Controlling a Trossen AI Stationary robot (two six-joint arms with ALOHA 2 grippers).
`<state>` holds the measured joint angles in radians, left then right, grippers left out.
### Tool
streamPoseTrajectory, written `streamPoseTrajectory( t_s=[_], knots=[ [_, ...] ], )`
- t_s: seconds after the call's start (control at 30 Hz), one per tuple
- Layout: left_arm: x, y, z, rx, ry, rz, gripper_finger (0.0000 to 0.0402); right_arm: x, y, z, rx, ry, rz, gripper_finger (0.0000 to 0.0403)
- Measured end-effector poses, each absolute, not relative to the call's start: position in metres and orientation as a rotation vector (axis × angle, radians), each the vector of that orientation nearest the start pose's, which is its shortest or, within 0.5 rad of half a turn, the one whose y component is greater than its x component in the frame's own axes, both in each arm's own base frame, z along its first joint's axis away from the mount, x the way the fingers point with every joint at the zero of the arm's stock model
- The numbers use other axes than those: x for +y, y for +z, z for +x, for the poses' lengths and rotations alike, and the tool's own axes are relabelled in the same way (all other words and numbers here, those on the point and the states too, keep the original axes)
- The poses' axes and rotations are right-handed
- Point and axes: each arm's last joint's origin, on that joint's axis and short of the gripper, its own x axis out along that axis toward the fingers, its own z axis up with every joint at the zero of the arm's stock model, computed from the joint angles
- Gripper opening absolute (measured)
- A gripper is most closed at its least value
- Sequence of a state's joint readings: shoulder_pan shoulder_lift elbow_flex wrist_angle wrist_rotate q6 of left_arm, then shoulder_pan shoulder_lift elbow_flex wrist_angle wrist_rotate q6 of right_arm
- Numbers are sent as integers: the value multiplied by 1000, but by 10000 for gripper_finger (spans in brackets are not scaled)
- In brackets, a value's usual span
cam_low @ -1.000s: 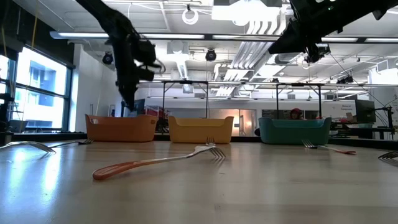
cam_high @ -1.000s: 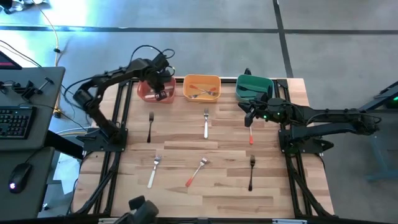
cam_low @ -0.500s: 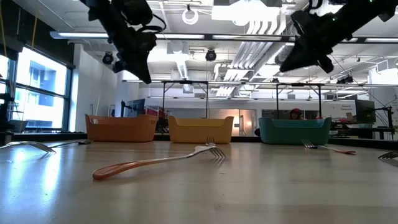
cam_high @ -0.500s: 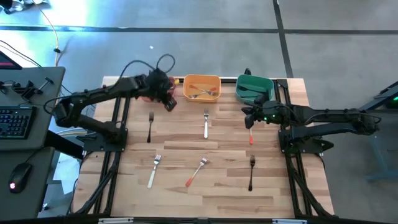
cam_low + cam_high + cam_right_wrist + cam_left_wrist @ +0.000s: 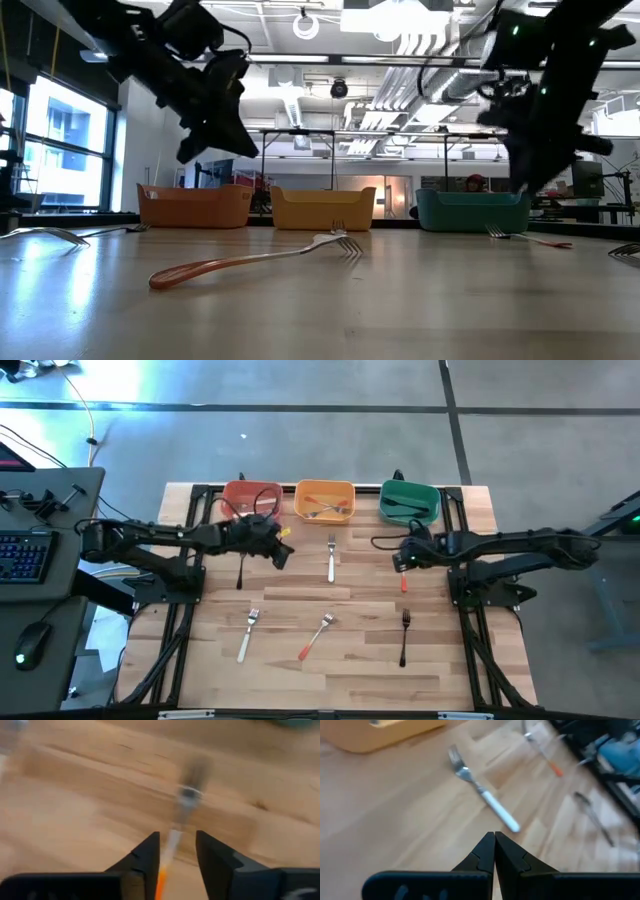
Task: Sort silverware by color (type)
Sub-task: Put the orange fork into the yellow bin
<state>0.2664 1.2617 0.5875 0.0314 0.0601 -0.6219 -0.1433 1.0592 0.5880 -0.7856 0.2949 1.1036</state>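
Orange-handled fork (image 5: 404,580) lies on the table just in front of the green bin (image 5: 409,502), long axis running toward that bin, directly beneath the right gripper (image 5: 175,851), jaws spread astride its shaft; left gripper (image 5: 281,547), jaws pressed together, hovers farther off.

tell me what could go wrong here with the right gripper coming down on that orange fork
1. The right gripper is open and straddles the orange-handled fork, but the handle is slim and flat on the table; the fingertips may hit wood or slip off.
2. It seems lined up near the neck, so the fork could tilt once lifted.
3. The left gripper, shut and empty, hovers near the white-handled fork; a low sweep could knock it.
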Motion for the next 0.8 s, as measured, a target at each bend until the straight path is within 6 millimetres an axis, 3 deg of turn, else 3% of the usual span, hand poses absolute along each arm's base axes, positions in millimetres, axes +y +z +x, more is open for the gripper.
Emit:
streamPoseTrajectory(
  t_s=[0.17,0.4,0.8],
  knots=[
    [47,181,237,486,391,-704,0,-45,163,168,1072,-1107,880,138],
    [44,175,235,463,409,-693,0,-63,142,183,1086,-1111,925,137],
    [42,175,235,464,416,-724,0,-76,128,193,1122,-1048,900,67]
  ],
)
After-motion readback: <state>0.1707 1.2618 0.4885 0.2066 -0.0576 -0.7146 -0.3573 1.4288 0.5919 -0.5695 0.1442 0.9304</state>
